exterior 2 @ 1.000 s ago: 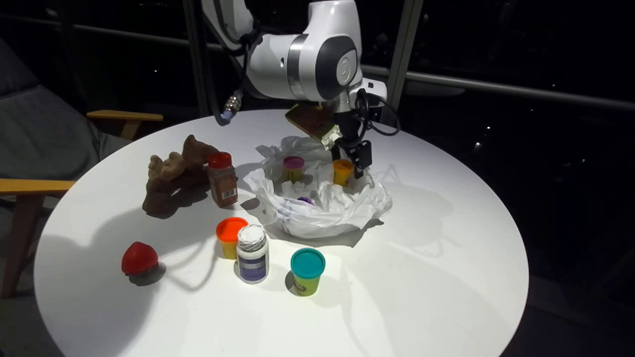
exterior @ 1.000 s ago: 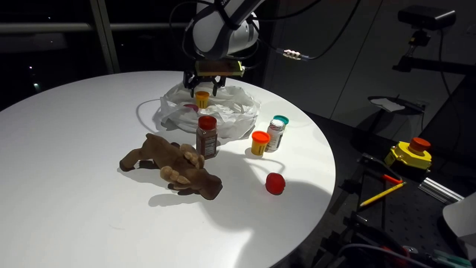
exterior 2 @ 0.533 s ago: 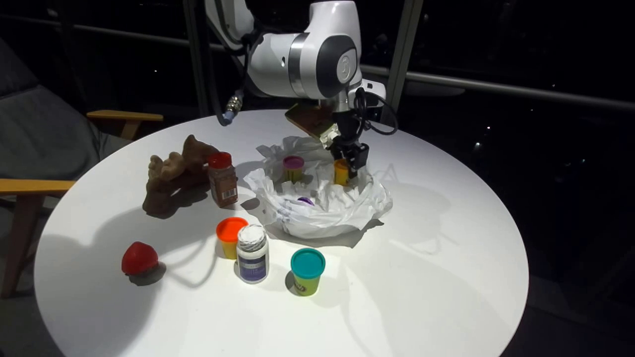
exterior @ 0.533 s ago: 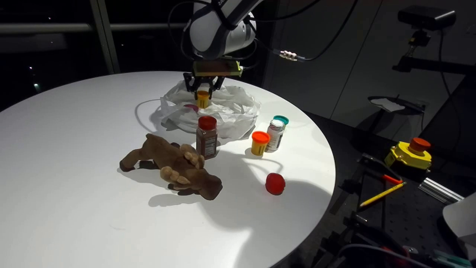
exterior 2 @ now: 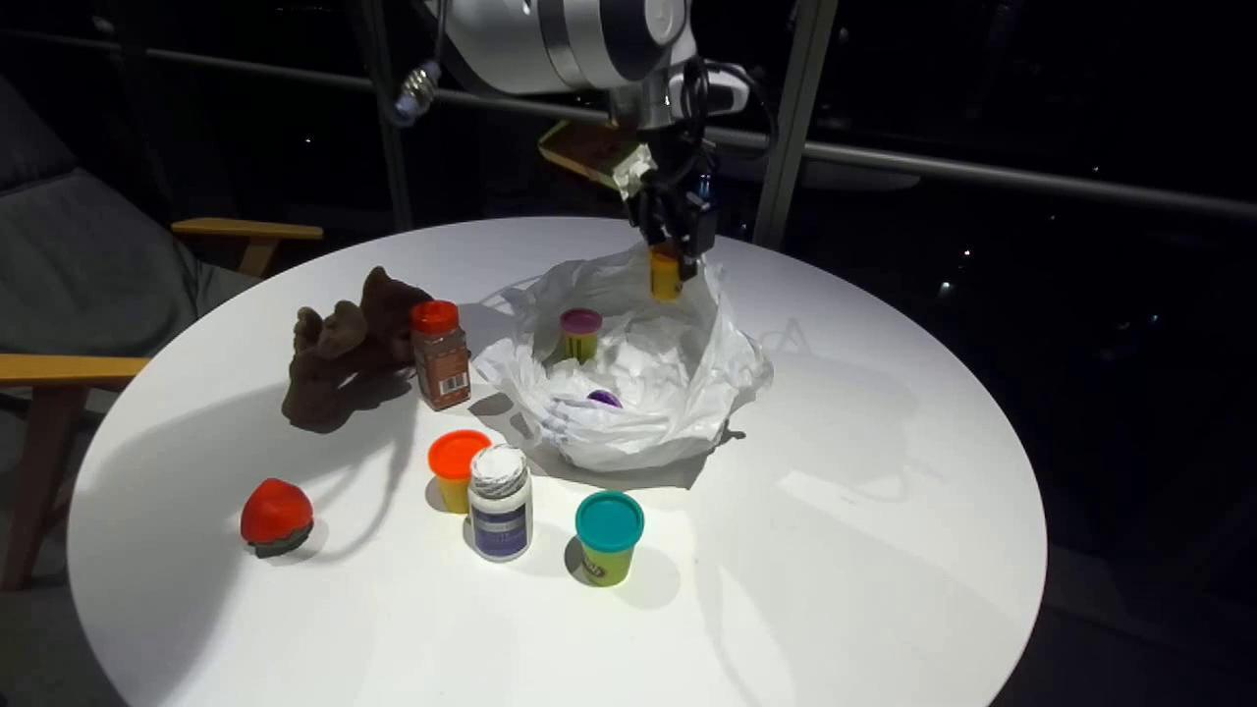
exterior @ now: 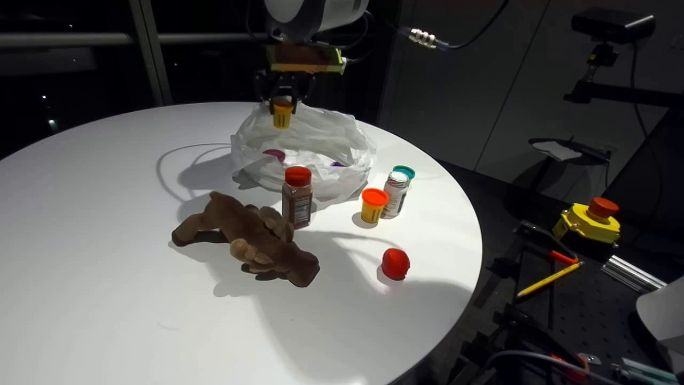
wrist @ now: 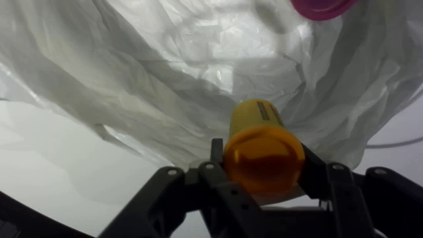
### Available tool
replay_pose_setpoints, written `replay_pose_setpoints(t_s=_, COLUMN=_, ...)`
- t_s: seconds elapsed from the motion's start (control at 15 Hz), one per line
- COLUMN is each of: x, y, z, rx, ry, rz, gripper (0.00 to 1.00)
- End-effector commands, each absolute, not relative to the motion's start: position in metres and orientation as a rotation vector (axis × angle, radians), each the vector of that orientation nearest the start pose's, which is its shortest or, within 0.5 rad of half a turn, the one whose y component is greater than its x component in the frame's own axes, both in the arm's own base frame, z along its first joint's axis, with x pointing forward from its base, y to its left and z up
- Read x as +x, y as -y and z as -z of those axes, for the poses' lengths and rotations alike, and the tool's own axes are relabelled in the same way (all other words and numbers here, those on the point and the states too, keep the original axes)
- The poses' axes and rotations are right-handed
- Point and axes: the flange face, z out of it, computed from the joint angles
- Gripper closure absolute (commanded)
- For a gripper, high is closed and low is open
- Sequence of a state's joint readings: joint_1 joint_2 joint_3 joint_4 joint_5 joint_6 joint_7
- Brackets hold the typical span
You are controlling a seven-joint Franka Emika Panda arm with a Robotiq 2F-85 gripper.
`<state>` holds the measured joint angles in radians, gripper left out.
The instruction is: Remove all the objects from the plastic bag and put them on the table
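the gripper (exterior: 282, 109) holds an orange tub (exterior 2: 666, 279) at the rim of the bag (exterior 2: 638, 447), one o'clock in an exterior view; a pink-lidded tub (exterior 2: 580, 336) stands inside at ten. if the bag is pinched too, lifting could topple the pink-lidded one.

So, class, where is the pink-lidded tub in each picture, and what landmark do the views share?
In an exterior view: the pink-lidded tub is left of centre, only its lid showing.
In an exterior view: the tub is just left of centre, side showing too.
Wrist view: the tub is right of centre, cut by the top edge.
Shared landmark: the plastic bag around it.
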<state>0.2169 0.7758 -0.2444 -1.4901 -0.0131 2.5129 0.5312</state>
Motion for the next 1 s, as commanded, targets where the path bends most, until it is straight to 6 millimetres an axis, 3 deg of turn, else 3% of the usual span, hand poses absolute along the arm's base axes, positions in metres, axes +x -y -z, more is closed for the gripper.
replay_pose_setpoints(t_s=0.0, x=0.691, y=-0.041, z=-0.303, rx=-3.148, ry=-0.67, rz=0.454, gripper=0.73)
replay_pose_setpoints(t_s=0.13, x=0.665, y=-0.054, z=-0.317, rx=-3.163, ry=-0.626, rz=0.411, gripper=0.73)
replay_pose_setpoints(t_s=0.4, x=0.606, y=-0.066, z=-0.315, rx=-3.175, ry=-0.543, rz=0.263, gripper=0.73)
replay_pose_setpoints(t_s=0.67, x=0.574, y=-0.055, z=-0.288, rx=-3.147, ry=-0.509, rz=0.168, gripper=0.73)
replay_pose_setpoints(t_s=0.93, x=0.548, y=-0.048, z=-0.244, rx=-3.139, ry=-0.34, rz=0.133, gripper=0.73)
